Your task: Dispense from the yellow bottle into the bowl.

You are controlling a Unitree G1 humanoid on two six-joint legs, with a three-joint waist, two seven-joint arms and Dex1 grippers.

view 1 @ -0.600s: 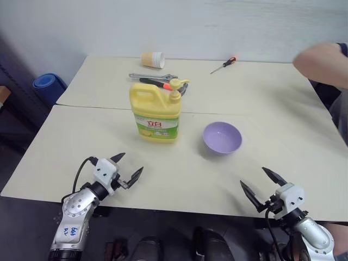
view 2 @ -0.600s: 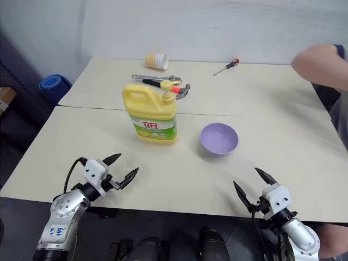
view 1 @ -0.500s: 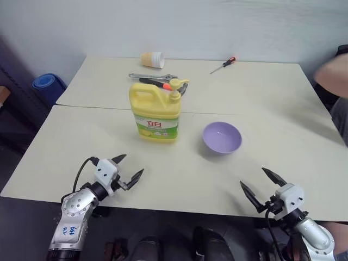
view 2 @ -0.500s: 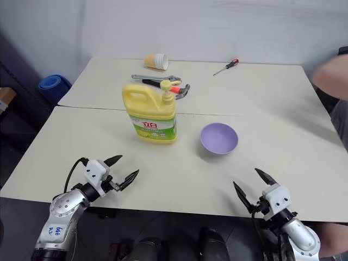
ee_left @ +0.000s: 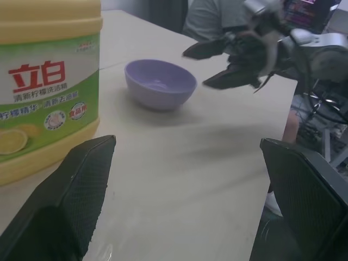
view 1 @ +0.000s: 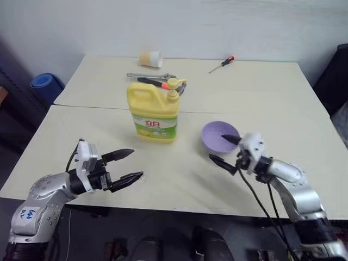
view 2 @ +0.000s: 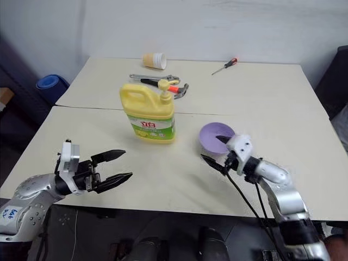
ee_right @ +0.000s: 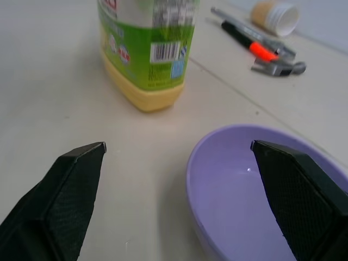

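A yellow bottle (view 1: 154,112) is seen standing upright near the middle of a beige table (view 1: 272,103), with its pump nozzle (view 1: 176,85) turned toward the robot's right. A purple bowl (view 1: 216,136) is set just beside it on that side but not touching, and appears empty. The spout does not reach over the bowl, so the 2 would probably have to be brought together before pumping. Behind the bottle, a few hand tools (view 1: 152,79), a paper cup (view 1: 150,58) lying on its side and a screwdriver (view 1: 221,64) are left well apart from the work.

The left gripper (view 1: 126,165) is held low over the near table edge, pointed to the right across the front of the bottle, fingers spread wide, nothing gripped or touched. The right gripper (view 1: 225,150) is held at the bowl's near rim, fingers likewise spread wide and empty; contact with the rim cannot be told.
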